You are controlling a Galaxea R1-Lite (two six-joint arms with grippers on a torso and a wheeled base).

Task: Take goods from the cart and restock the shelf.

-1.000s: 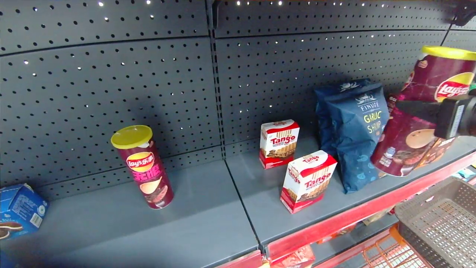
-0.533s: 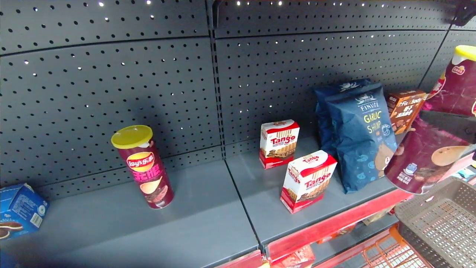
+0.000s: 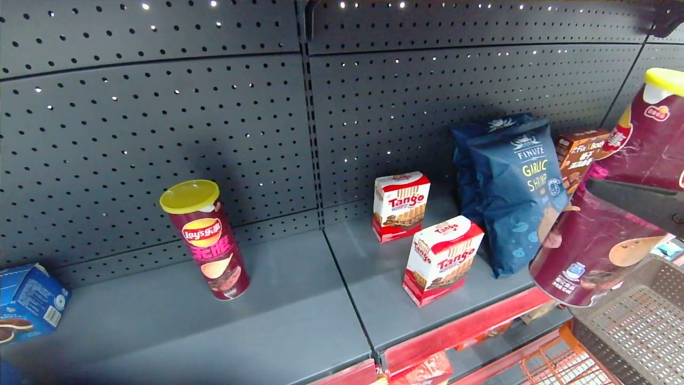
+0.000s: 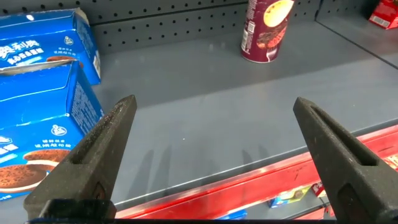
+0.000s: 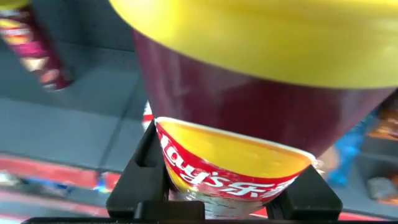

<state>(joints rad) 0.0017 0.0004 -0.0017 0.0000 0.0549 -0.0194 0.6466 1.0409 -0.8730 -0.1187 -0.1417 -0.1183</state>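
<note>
The shelf [image 3: 299, 315] is thinly stocked. The chip can [image 3: 598, 251], clamped at a tilt in the right pincer [image 5: 224, 186], hangs at the shelf's right end. Its base is out past the shelf's front edge, just beside the blue snack bag [image 3: 521, 198]. A second ago it sat over the shelf board. It has since come outward, so it is not yet placed and is probably being re-aimed. A matching can [image 3: 211, 246] stands upright well to the left. The left pincer [image 4: 214, 102] hangs spread wide and empty over the shelf.
</note>
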